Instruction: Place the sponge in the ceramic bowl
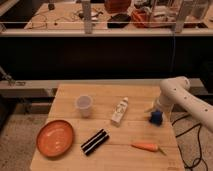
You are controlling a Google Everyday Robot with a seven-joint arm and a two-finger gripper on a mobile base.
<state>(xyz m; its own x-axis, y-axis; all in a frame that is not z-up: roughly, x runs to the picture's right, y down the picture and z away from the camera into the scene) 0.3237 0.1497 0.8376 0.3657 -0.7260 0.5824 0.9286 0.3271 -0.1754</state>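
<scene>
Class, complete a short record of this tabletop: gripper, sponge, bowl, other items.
Gripper: gripper on the white arm, right side of wooden table, at the sponge
Sponge: small dark-blue sponge block, near right edge, outside the bowl
Bowl: wide orange ceramic bowl, front left
Others: translucent plastic cup, white bottle lying flat, two black bars, orange carrot

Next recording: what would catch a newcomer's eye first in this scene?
The white robot arm at the right stands out, its gripper right at the dark-blue sponge near the right edge of the table. The orange ceramic bowl sits empty at the front-left corner, with a plastic cup, a white bottle and a carrot spread between them.
</scene>
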